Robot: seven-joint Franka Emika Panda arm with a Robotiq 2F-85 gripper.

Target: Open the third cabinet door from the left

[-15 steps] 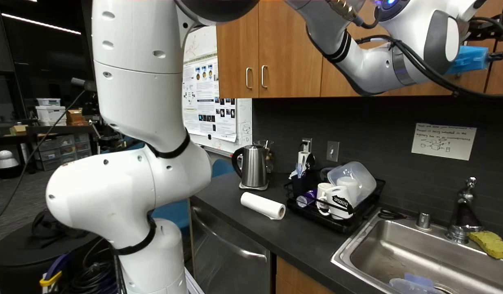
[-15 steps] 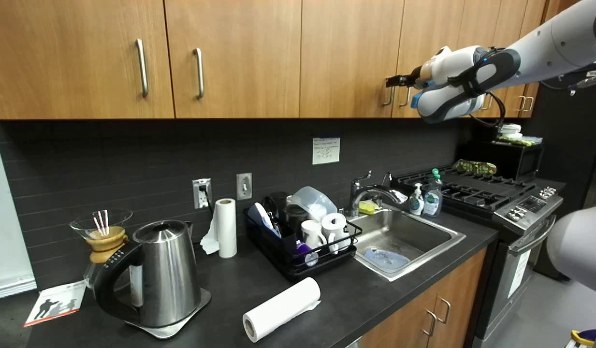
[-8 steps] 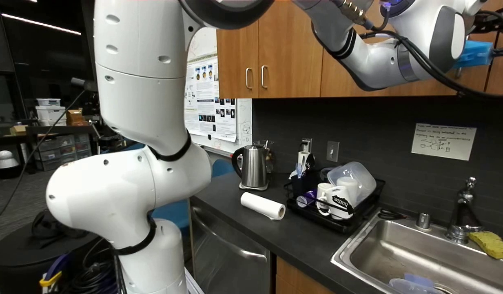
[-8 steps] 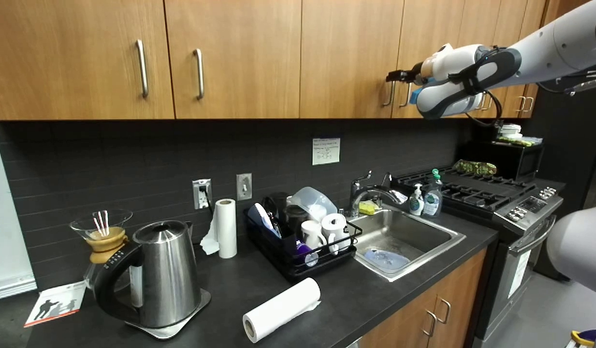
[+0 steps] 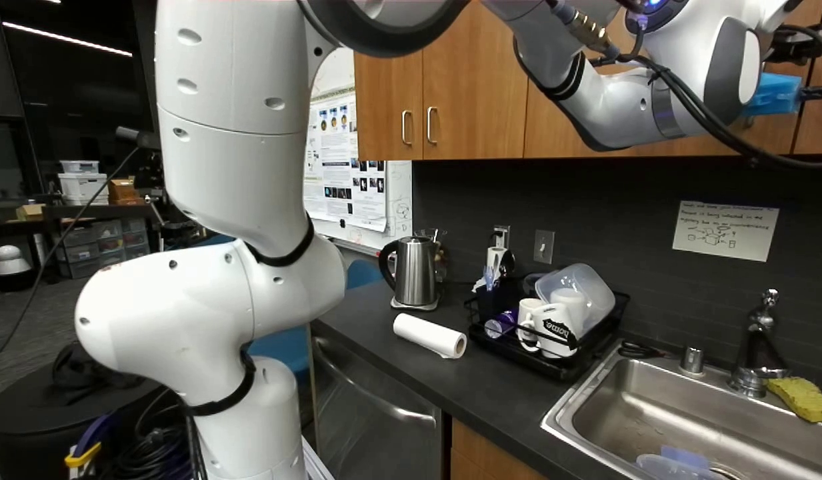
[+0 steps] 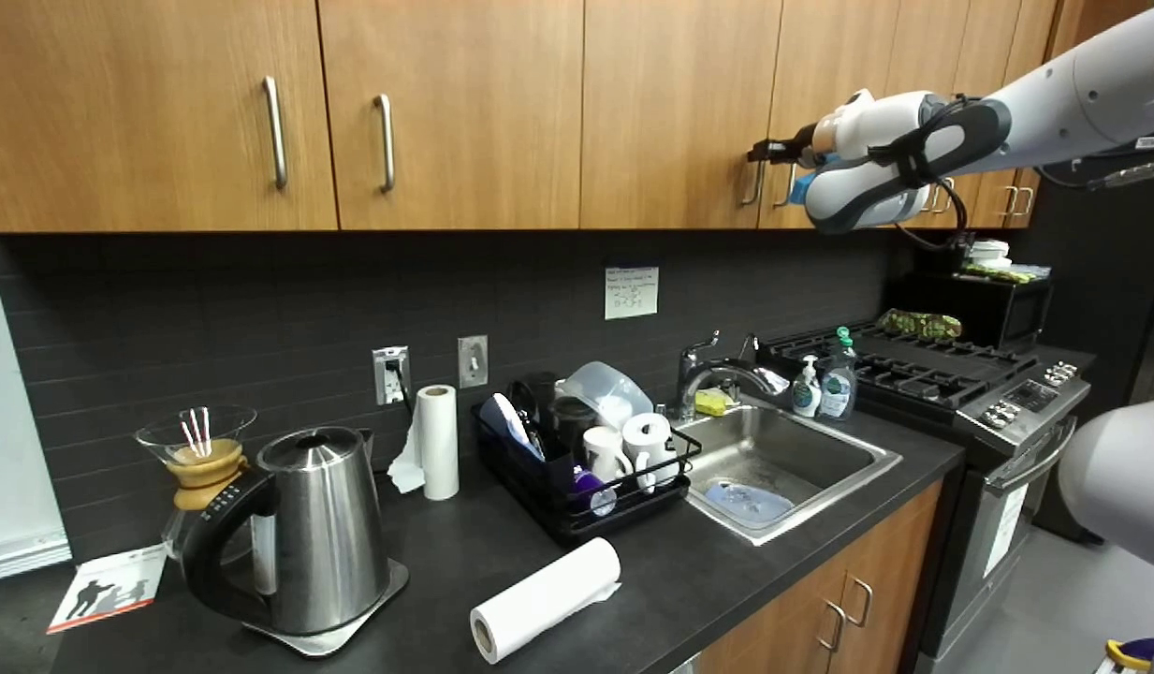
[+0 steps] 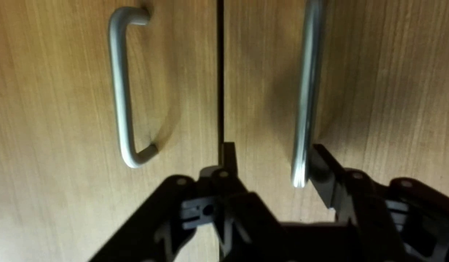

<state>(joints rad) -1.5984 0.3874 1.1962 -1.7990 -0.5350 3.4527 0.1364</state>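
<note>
Third cabinet door (image 6: 675,112): shut. Step in hand, likely: grasp alignment. Your end effector (image 7: 274,153) has its jaws apart, the door's handle (image 7: 304,109) seemingly between them, near its upper end, just beside one jaw; contact unclear. Next, you probably need to centre, close, then pull outward, arcing left.
</note>
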